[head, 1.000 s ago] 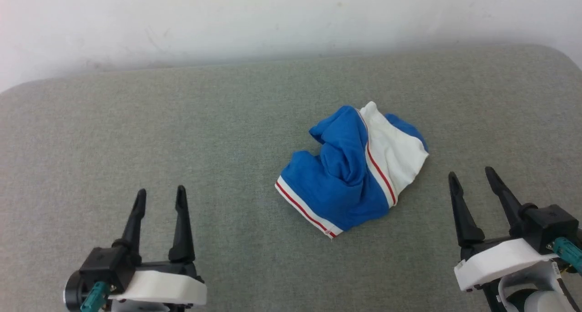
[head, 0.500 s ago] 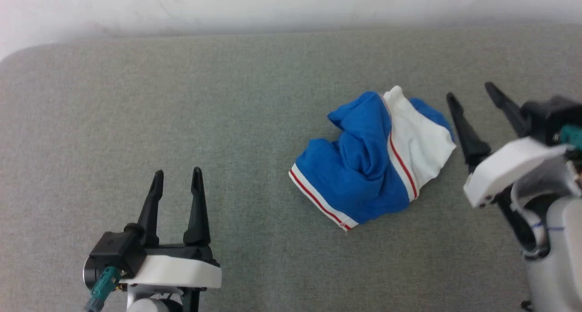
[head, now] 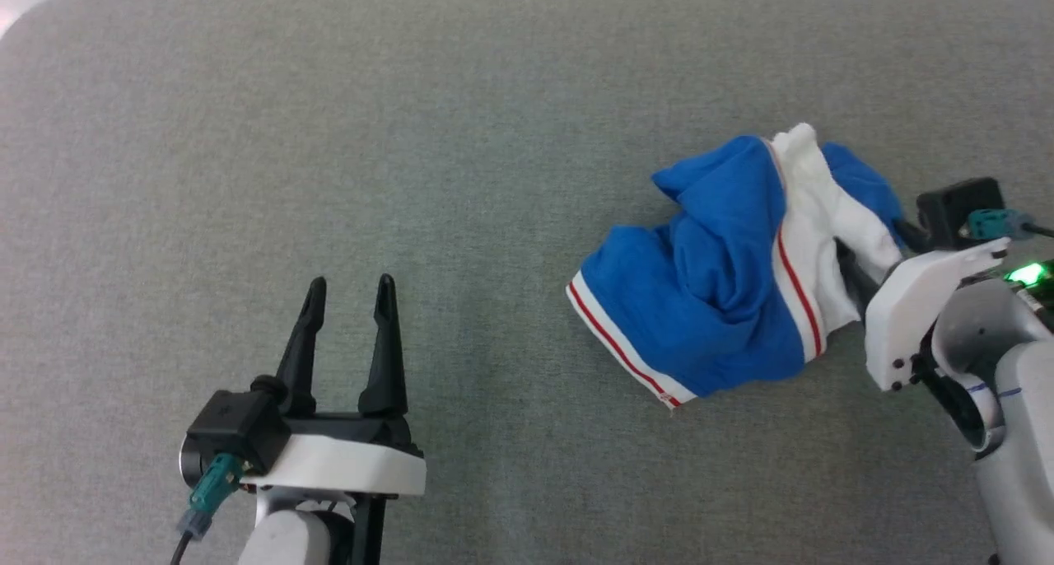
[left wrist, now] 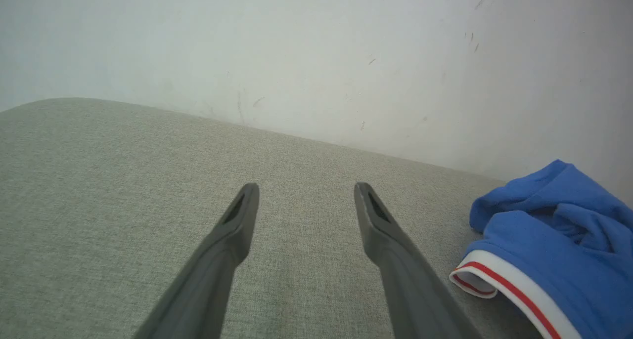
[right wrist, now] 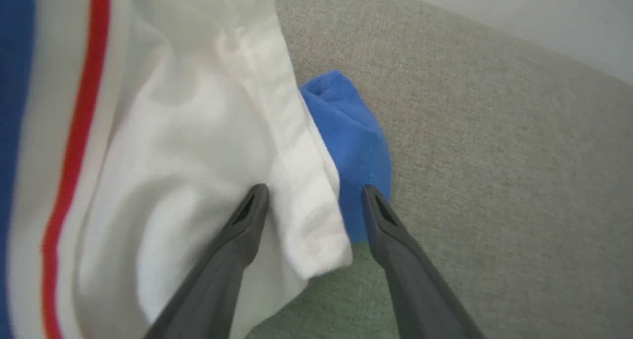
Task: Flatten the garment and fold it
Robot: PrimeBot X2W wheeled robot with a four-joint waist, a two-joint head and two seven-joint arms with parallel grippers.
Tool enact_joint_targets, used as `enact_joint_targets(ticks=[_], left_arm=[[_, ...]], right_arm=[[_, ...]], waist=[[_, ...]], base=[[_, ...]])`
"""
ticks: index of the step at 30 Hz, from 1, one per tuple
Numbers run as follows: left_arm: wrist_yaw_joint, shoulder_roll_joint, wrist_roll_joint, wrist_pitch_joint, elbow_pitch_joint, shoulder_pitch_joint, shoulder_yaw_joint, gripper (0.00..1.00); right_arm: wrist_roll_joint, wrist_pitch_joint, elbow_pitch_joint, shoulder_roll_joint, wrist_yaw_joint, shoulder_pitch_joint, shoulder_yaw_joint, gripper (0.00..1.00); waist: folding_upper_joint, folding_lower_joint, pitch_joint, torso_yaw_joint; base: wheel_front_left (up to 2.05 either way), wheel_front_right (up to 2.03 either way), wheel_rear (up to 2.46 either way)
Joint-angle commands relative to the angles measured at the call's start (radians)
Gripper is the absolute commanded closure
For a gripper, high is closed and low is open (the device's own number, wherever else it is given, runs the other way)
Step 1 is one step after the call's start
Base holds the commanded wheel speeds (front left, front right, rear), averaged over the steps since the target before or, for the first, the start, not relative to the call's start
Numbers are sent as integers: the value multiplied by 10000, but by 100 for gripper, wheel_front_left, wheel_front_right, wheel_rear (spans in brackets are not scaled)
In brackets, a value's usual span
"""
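Observation:
The garment [head: 725,285] lies crumpled on the grey cushion, blue with a white part and red-and-white striped trim; its blue side and trim reach the right edge of the left wrist view [left wrist: 554,245]. My right gripper [right wrist: 314,200] is open, its two fingers straddling the edge of the white cloth [right wrist: 198,131], one finger over the white, the other beside a blue fold [right wrist: 351,131]. From the head camera the right gripper's [head: 877,248] fingers are partly hidden in the cloth. My left gripper [head: 350,289] stands open and bare over the cushion, well left of the garment.
The grey fabric cushion [head: 329,137] spreads under everything, with a rounded corner at the far left. A white wall [left wrist: 296,47] rises behind its far edge.
The head camera has tilted down and shifted. My right gripper has moved forward and in from the lower right, and its fingers now reach the garment's white edge. The left gripper stays open.

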Motion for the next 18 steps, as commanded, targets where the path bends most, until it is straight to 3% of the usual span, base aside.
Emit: enact_joint_targets(ticks=[1, 2, 3, 4, 5, 13, 18], left_arm=[[-70, -57, 84, -47, 34, -174, 60, 0], [-109, -88, 103, -47, 71, -210, 86, 0], [-145, -116, 121, -47, 106, -242, 115, 0], [-176, -142, 140, -47, 141, -270, 148, 0], [-203, -165, 156, -47, 175, -289, 183, 0], [-371, -282, 211, -47, 441, -107, 524, 0], [-444, -311, 269, -47, 553, 200, 736, 0]], right_arm=[[19, 26, 88, 62, -17, -95, 40, 0], [53, 89, 214, 124, -17, -87, 39, 0], [48, 137, 317, 174, -17, -90, 22, 62], [14, 132, 377, 204, -17, -106, 35, 95], [-19, 109, 419, 234, -17, -125, 43, 100], [-228, -586, 171, 246, -17, -431, 91, 100], [-225, -1295, -158, 191, -17, -863, -382, 100]], waist=[[-1, -2, 161, 173], [-1, -2, 173, 193], [-1, -2, 179, 209], [-1, -2, 174, 222], [-1, -2, 157, 227], [-1, -2, -450, -34], [-1, -2, -1079, -379]], base=[[0, 0, 0], [0, 0, 0], [0, 0, 0], [0, 0, 0], [0, 0, 0], [0, 0, 0], [0, 0, 0]])
